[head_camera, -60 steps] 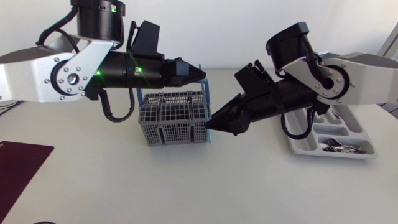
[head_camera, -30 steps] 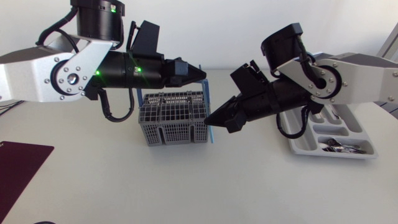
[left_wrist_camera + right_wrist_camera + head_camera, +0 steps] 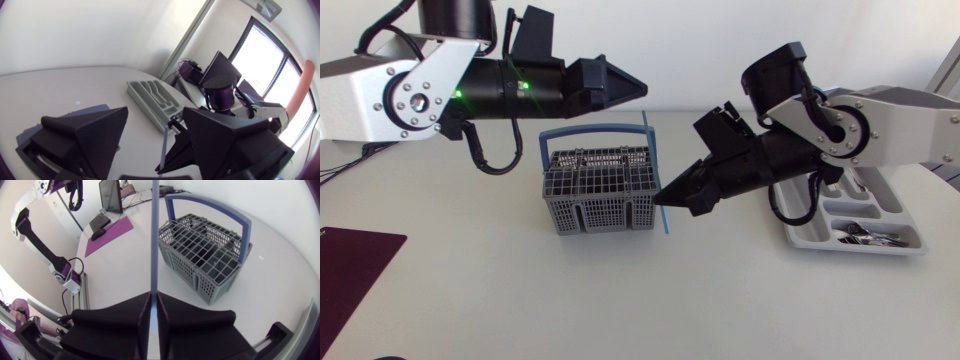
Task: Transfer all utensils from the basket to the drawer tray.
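Observation:
A thin blue utensil (image 3: 653, 150) stands almost upright beside the grey basket (image 3: 600, 190) with its blue handle. My right gripper (image 3: 665, 198) is shut on the utensil's lower part; in the right wrist view the blue utensil (image 3: 154, 240) rises from between the closed gripper (image 3: 154, 294), with the basket (image 3: 205, 255) ahead. My left gripper (image 3: 625, 85) hangs open above the basket, clear of the utensil's top. Seen from the left wrist, the left gripper (image 3: 155, 111) gapes wide over the blue utensil (image 3: 164, 150). The grey drawer tray (image 3: 800, 238) lies at the right.
Metal cutlery (image 3: 865, 235) lies in the tray's front compartment. A maroon mat (image 3: 350, 270) covers the table's front left corner. The tray (image 3: 155, 97) also shows past the left gripper's fingers. Bare tabletop stretches in front of the basket.
The left gripper let go of the blue utensil's top, opened, and rose up and leftward. The right gripper closed on the utensil's lower part.

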Motion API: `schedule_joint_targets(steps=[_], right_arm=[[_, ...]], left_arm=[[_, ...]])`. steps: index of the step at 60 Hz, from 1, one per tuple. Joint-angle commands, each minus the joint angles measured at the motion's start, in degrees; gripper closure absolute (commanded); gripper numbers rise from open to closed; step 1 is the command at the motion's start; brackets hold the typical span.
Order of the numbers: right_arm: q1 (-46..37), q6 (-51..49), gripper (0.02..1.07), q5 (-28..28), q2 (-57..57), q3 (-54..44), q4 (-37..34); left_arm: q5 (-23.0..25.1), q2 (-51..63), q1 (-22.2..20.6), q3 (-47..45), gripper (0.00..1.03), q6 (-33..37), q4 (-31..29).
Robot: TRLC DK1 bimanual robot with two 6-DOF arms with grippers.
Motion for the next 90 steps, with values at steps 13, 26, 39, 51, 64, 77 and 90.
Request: schedule_joint_targets(steps=[13, 26, 39, 51, 64, 77, 90], right_arm=[[-14.25, -4.11, 1.01, 0.34, -4.4, -3.03, -2.67], [-28.05, -7.62, 1.01, 3.06, -3.09, -2.59, -1.7], [-39.12, -7.97, 1.01, 8.68, 6.67, 1.8, 0.67], [-41.76, -5.86, 1.01, 13.43, 17.66, 7.43, 1.29], [-42.55, -2.96, 1.0, 16.68, 26.62, 13.05, 1.64], [-42.73, -2.52, 0.92, 18.97, 30.22, 14.19, 1.9], [-42.64, -2.52, 0.66, 19.67, 31.37, 13.67, 1.99]], left_arm=[[-4.86, -4.83, 7.66, 1.32, 0.1, 1.87, 0.13], [-7.5, -6.85, 13.9, -1.23, 0.1, 4.51, -1.9], [-11.8, -7.9, 18.3, -4.83, 0.1, 9.34, -4.09], [-16.73, -7.37, 19.61, -8.44, 0.1, 14.18, -5.76], [-22.97, -5.35, 20.14, -11.16, 0.1, 18.04, -6.91], [-24.29, -0.78, 21.99, -11.87, 0.1, 19.54, -7.7], [-25.08, 4.14, 22.07, -12.31, 0.1, 20.59, -7.61]])
